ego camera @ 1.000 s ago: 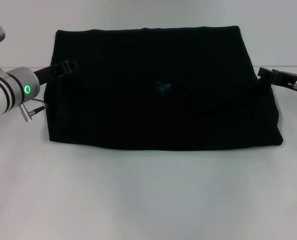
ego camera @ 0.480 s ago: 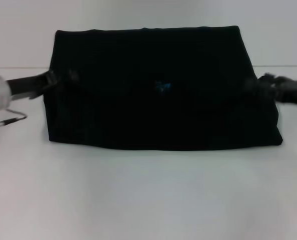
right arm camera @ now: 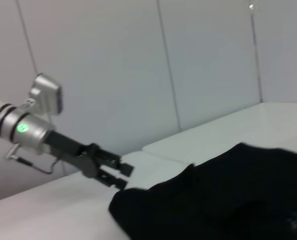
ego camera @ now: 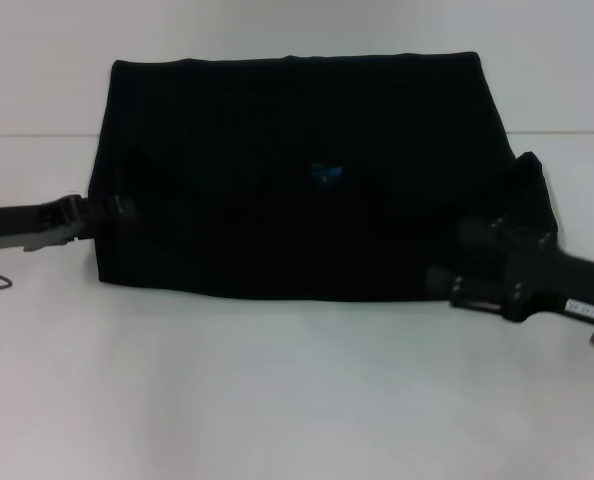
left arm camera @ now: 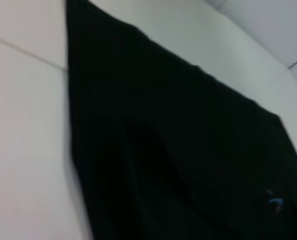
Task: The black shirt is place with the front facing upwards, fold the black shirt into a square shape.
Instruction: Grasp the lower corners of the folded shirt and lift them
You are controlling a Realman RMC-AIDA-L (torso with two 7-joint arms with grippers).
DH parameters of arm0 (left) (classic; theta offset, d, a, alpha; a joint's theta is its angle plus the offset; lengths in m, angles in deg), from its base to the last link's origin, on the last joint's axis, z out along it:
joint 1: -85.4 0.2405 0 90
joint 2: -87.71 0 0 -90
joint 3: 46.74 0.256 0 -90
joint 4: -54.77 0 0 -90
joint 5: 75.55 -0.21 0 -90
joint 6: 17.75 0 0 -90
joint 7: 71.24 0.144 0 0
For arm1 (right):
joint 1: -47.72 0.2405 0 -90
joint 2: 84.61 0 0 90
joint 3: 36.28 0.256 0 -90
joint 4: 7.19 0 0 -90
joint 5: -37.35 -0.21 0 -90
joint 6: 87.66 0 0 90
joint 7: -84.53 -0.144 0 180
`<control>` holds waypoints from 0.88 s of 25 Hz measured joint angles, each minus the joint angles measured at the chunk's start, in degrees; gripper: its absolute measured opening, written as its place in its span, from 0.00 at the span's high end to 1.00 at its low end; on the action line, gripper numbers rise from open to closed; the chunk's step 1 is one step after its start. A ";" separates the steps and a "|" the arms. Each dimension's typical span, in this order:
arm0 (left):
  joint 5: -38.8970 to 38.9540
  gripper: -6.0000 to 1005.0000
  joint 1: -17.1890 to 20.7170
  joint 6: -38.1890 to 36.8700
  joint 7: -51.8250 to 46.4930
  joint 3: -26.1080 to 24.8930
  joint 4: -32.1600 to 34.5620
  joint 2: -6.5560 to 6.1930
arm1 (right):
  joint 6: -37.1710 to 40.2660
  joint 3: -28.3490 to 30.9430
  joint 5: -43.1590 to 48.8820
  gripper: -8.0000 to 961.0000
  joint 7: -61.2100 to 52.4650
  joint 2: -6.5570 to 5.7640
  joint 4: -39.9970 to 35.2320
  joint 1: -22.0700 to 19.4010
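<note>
Lying on a white table [ego camera: 297, 400], the black shirt [ego camera: 307, 190] is seen from the head view as a wide, partly folded block of plain dark cloth, broader along its near edge than along its far one. A small blue label [ego camera: 326, 172] shows near the middle of the upper layer; no lettering can be made out on the visible surface. The far edge is straight, and the near edge runs almost straight just above the bare tabletop. At the right side, a corner of cloth is raised into a peak.

The left gripper [ego camera: 105, 211] is placed at the shirt's left edge, near the front corner, just above the cloth. Its fingers are apart, though they merge with the black fabric.

The right gripper [ego camera: 467, 268] is positioned over the shirt's near right corner, below the raised peak. Its fingers are apart too.

In the left wrist view the shirt fills most of the picture. In the right wrist view the left gripper is seen at the shirt's left edge.
</note>
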 joint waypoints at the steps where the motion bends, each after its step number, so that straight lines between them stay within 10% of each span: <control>1: -0.03 0.20 -0.02 0.99 0.00 0.66 0.01 0.24 | -0.17 -0.42 0.00 0.04 0.28 0.01 0.56 0.06; 22: -2.62 0.27 -0.80 0.10 -2.83 7.47 0.89 0.71 | -3.70 -3.07 0.12 0.04 0.27 0.02 2.76 0.46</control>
